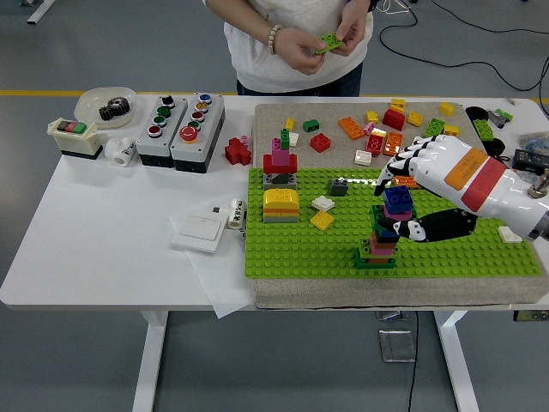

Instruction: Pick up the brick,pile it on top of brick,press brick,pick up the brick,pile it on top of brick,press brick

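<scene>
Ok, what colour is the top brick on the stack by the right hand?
Blue top brick, head view.

Green baseplate (463, 257) bare along its near edge and right of brick tower (383, 230); green-topped stack (280, 163) and yellow block (280, 205) crowd the left end.
</scene>
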Robot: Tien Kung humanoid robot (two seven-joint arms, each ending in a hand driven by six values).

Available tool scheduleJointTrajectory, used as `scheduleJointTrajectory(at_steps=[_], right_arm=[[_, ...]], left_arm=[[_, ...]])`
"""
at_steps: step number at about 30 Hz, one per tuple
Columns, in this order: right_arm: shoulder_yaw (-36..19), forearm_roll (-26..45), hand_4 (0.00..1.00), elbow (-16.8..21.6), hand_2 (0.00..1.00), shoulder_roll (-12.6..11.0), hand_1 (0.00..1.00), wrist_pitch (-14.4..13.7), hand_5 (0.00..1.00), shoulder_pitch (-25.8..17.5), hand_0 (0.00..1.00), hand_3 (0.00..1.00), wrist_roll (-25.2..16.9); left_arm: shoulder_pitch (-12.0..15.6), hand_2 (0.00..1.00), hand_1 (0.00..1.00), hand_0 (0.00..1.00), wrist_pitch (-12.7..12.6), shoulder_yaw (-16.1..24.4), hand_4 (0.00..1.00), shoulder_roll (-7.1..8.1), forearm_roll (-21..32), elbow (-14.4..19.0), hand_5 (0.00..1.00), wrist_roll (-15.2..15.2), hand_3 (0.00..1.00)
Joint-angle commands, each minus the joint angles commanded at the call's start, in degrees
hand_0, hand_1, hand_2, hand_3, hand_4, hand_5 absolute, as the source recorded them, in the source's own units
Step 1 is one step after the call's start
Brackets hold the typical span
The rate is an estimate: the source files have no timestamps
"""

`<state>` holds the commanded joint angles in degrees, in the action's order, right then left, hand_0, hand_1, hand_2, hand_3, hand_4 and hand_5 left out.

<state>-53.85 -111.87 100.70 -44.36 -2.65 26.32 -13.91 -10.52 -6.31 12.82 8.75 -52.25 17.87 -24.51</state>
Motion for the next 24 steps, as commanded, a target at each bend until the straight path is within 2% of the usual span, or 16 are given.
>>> scheduleJointTrajectory(at_steps=[10, 22, 23, 24], right_arm=[[0.1, 0.2, 0.693, -2.1, 0.558, 0.3, 0.519, 0.1, 0.434, 0.2, 0.483, 0.525, 0.1], [-0.4, -0.4, 0.691, -2.4, 0.557, 0.3, 0.515, 0.1, 0.432, -0.2, 0.473, 0.525, 0.1], [-0.4, -0.4, 0.688, -2.4, 0.556, 0.3, 0.5, 0.2, 0.429, -0.3, 0.423, 0.523, 0.1], [-0.6, -0.6, 0.688, -2.4, 0.556, 0.3, 0.5, 0.2, 0.429, -0.3, 0.423, 0.523, 0.1]], left_arm=[[0.1, 0.586, 0.544, 0.45, 0.2, 0.4, 0.665, 0.02, -0.7, 0.0, 0.795, -0.2, 0.626], [0.0, 0.586, 0.544, 0.45, 0.2, 0.4, 0.665, 0.03, -0.6, 0.1, 0.795, -0.2, 0.626], [0.0, 0.586, 0.544, 0.45, 0.2, 0.4, 0.664, 0.03, -0.6, 0.1, 0.794, -0.2, 0.626], [0.0, 0.586, 0.544, 0.45, 0.2, 0.3, 0.664, 0.03, -0.6, 0.1, 0.794, -0.2, 0.626]])
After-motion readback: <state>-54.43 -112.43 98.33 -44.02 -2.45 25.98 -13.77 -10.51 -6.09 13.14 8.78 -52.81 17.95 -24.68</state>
